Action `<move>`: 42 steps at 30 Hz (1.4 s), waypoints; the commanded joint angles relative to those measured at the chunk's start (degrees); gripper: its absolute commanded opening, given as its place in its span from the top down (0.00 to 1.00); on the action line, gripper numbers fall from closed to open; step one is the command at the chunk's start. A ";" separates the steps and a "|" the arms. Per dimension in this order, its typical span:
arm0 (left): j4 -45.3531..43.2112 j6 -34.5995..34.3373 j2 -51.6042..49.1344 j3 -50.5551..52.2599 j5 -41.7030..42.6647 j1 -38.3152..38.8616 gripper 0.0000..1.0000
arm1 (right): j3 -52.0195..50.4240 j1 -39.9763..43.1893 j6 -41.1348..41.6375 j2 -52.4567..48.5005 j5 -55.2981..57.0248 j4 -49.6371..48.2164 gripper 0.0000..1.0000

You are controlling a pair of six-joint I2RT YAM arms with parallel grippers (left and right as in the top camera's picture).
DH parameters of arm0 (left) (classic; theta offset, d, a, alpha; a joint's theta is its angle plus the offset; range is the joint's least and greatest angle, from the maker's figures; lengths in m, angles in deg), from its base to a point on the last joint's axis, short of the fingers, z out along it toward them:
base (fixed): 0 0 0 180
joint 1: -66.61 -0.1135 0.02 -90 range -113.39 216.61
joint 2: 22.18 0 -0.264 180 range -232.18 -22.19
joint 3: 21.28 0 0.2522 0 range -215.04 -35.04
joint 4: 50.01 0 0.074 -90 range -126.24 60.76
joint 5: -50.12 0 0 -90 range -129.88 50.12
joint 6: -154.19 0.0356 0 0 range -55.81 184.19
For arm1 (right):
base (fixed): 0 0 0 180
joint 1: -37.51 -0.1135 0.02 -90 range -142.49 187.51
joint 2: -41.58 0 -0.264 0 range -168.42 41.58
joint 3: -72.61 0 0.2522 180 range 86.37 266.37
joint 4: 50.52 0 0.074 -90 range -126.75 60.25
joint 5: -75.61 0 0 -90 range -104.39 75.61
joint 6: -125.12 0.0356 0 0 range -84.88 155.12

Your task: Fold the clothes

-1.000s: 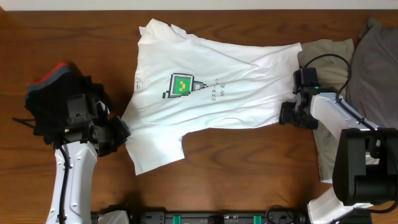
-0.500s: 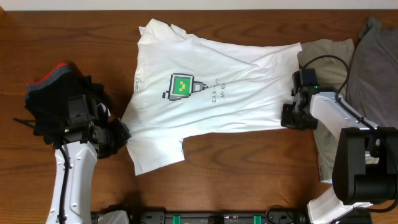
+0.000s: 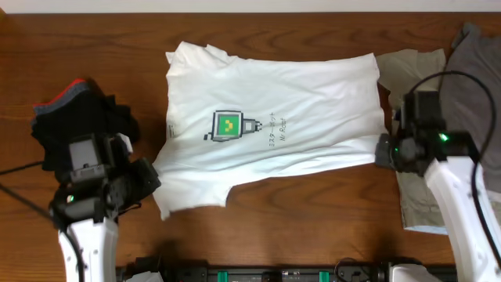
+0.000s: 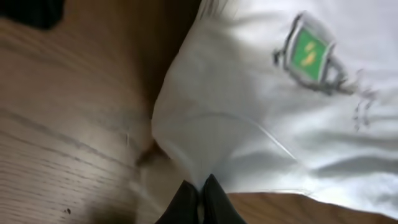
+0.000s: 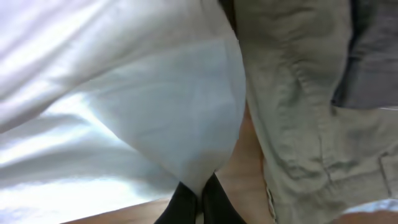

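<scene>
Cloth of the white T-shirt (image 3: 274,102) lay stretched between left claw (image 3: 150,175), clenched on its sleeve, and right claw (image 3: 383,150), clenched on its hem

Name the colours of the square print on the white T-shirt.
The print is green and yellow; clearest in overhead view.

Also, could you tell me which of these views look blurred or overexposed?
Overhead: sharp and evenly lit, white T-shirt crisp. Left wrist: soft, the pixel print smeared. Right wrist: the shirt washed out at upper left, beige garment clearer.
</scene>
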 commanded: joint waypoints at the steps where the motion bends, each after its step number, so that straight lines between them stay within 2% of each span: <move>1: 1.49 1.16 3.15 -3.04 -0.74 -0.26 0.94 | 0.85 0.48 -0.09 3.26 0.22 1.60 0.99; 13: 6.43 1.14 9.51 -8.39 -0.79 -0.26 0.94 | 0.87 0.48 0.02 11.34 0.92 6.86 0.99; 17: 6.12 1.11 9.60 -9.11 -1.11 -0.26 0.94 | 0.90 0.48 0.00 14.43 1.22 5.01 0.99; 22: 0.79 0.48 7.58 -9.11 -3.34 -0.24 0.94 | 0.90 0.46 -0.07 13.00 1.49 -0.92 0.99; 28: -7.41 0.48 0.70 -9.11 -3.37 -0.24 0.94 | 0.90 0.46 -0.07 5.75 1.46 -6.80 0.99; 42: -22.10 0.50 -24.06 -9.11 -2.14 0.07 0.94 | 0.90 -0.13 -3.54 -11.69 -1.29 -18.12 0.99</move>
